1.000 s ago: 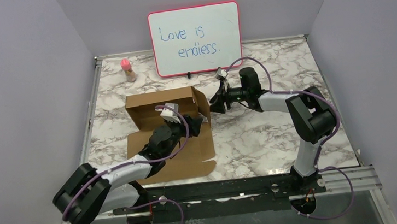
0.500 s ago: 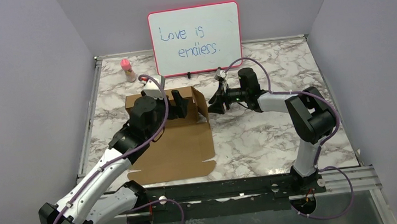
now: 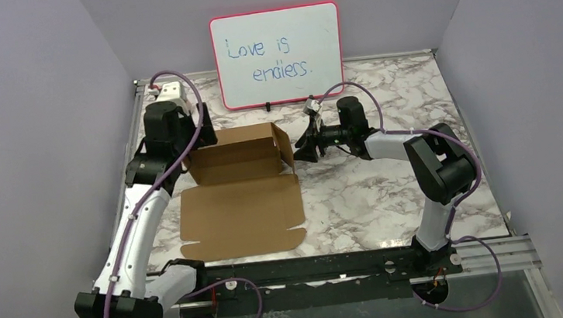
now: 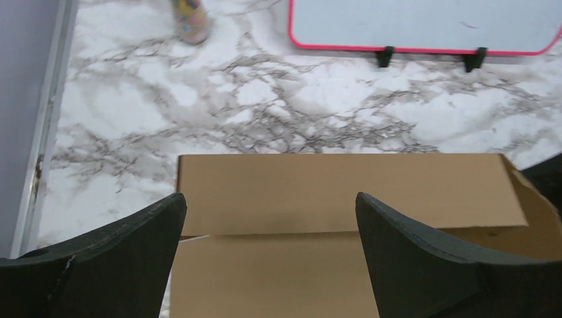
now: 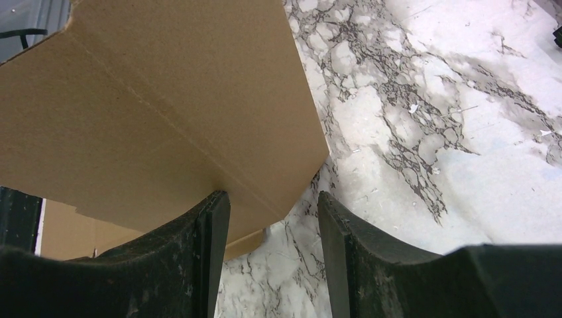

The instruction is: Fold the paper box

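Matte brown cardboard paper box (image 3: 240,210), flat creased flaps, veined marble table (image 3: 359,190)

Marble-patterned table (image 3: 391,195) with brown paper box (image 3: 240,202), red-framed whiteboard (image 3: 278,54) at the back, small bottle (image 4: 189,18) beside it.

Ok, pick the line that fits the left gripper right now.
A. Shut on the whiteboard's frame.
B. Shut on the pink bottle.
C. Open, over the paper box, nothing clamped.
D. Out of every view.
C: the left wrist view shows the left gripper with its fingers spread wide apart, and the brown paper box lies in plain sight between them, clamped by neither finger.
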### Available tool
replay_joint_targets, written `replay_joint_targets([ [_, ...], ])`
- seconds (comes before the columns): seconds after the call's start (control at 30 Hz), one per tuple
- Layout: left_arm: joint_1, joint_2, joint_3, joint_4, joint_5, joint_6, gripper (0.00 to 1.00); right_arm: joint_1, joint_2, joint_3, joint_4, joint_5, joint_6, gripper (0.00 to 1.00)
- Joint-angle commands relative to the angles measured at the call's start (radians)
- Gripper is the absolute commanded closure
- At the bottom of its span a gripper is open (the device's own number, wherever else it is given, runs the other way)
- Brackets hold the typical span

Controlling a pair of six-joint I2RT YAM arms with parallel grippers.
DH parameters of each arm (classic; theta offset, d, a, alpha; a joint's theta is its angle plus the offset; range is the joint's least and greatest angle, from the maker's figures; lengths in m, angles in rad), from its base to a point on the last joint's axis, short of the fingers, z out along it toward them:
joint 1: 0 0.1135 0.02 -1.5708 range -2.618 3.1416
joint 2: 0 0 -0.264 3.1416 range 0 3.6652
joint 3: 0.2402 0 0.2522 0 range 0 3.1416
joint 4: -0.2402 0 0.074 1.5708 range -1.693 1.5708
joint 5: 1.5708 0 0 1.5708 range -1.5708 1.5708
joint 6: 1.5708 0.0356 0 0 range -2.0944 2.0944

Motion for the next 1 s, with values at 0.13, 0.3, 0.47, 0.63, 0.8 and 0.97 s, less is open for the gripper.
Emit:
replay_joint_targets([
  [0.13,0.276,0.076,-0.044,0.016,0.276,-0.01,0.01,0.008,0.009,-0.004,0.037,0.002,-0.013,0.43],
  [0.3,0.319,0.095,-0.078,0.063,0.304,-0.014,0.01,0.011,0.008,-0.003,0.031,0.001,-0.02,0.43],
  [0.47,0.326,0.103,-0.148,0.099,0.341,-0.016,0.01,0.011,0.009,0.001,0.037,0.003,-0.018,0.43],
  [0.63,0.327,0.097,-0.22,0.159,0.404,-0.01,0.03,0.022,0.014,0.014,0.031,0.002,-0.025,0.42],
  [0.8,0.327,0.092,-0.239,0.161,0.419,0.006,0.03,0.036,0.023,0.025,0.054,0.014,-0.024,0.41],
  [0.97,0.327,0.099,-0.255,0.166,0.453,0.012,0.04,0.057,0.031,0.039,0.075,0.045,-0.032,0.39],
])
